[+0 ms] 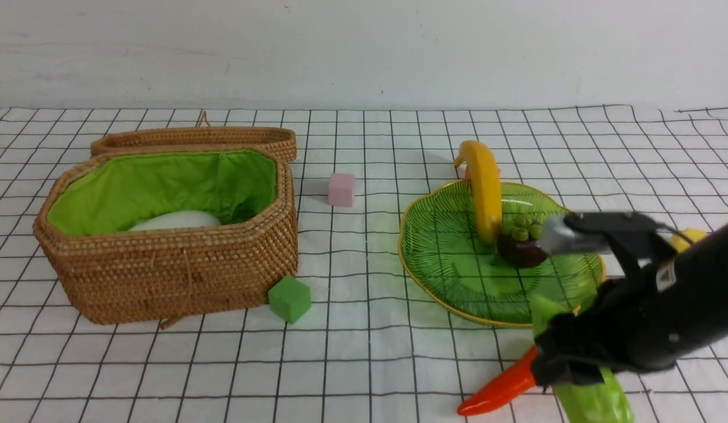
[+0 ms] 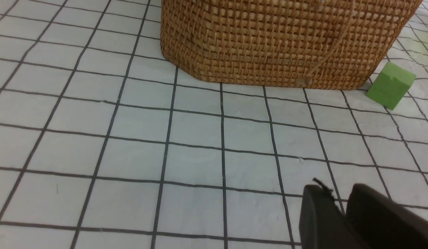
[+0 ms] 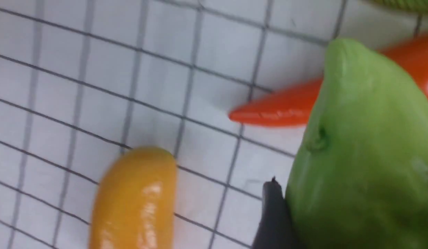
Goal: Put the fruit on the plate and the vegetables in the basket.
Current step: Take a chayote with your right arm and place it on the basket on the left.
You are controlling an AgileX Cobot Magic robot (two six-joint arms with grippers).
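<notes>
Left claw point(image 2: 335, 188): its closure cannot be told.
Basket point(image 1: 175, 267): left open, with the white radish point(image 1: 178, 220) held inside.
Plate point(image 1: 446, 276): topped by the banana point(image 1: 486, 191) and mangosteen point(image 1: 520, 247).
Carrot point(image 1: 502, 388): laid on the grid cloth point(image 1: 352, 358).
Cucumber point(image 1: 593, 396): grasped by the right claw point(image 1: 550, 296).
Mango point(image 3: 138, 204): seen near the carrot.

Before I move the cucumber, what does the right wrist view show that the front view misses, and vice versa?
Only the right wrist view: the mango.
Only the front view: the basket with something white inside, banana, mangosteen, pink cube and green cube.
Both: the cucumber, the carrot and part of the plate.
</notes>
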